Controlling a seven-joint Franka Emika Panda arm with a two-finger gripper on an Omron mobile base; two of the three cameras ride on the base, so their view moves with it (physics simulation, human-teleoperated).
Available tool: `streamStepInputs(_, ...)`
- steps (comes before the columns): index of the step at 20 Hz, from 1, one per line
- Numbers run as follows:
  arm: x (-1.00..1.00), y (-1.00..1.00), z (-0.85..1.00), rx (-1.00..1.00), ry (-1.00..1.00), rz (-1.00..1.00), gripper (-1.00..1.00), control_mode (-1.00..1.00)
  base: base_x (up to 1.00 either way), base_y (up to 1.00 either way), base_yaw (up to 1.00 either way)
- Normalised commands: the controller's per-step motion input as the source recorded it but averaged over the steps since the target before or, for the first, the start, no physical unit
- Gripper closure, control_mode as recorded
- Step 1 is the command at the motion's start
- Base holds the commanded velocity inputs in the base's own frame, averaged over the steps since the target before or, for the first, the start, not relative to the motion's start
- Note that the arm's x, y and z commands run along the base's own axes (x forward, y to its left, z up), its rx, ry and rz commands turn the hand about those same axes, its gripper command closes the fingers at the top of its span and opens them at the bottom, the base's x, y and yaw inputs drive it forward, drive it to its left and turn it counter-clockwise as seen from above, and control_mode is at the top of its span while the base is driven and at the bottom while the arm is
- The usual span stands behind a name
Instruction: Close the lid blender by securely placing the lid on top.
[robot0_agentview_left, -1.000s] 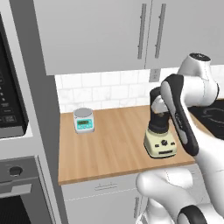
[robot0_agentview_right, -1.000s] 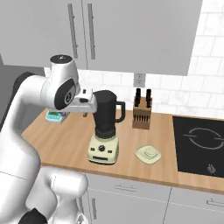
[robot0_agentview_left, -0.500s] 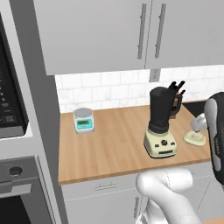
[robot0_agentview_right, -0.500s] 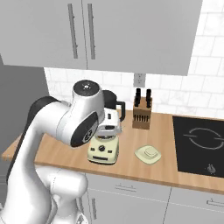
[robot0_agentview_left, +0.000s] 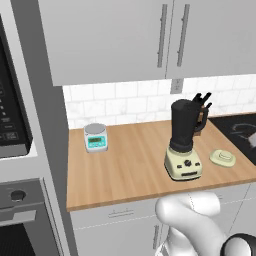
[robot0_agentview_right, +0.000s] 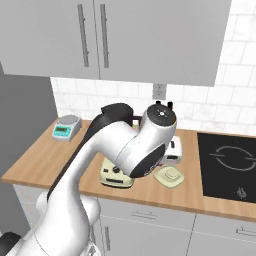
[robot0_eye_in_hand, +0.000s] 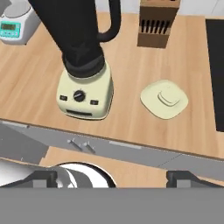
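Lying flat on the worktop (robot0_eye_in_hand: 131, 70) beside the blender (robot0_eye_in_hand: 83, 65), the lid (robot0_eye_in_hand: 164, 99) is left ungrasped, the pincer (robot0_eye_in_hand: 113, 177) fingers seen spread, empty.

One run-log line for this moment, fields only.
phase: approach | lid: flat on counter, right of blender, apart | blender jar: uncovered | gripper: empty, fingertips spread, above counter front edge | grasp: not yet

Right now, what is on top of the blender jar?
Nothing sits on the blender: its dark jar rim is bare. The lid lies flat on the counter beside the base. The jar's inside is too dark to see into.
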Motion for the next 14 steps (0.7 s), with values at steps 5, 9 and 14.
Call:
streamStepInputs(5, 0.29, -1.00, 0.00, 0.11, 0.00, 0.04, -1.00, -1.00, 0.00, 0.00, 0.00)
streamStepInputs(9, 0.39, -0.86, -0.02, 0.07, -0.04, 0.18, -1.00, -1.00, 0.00, 0.00, 0.00)
streamStepInputs(14, 0.32, -0.25, -0.35, 0.10, -0.13, 0.15, -1.00, -1.00, 0.00, 0.00, 0.00)
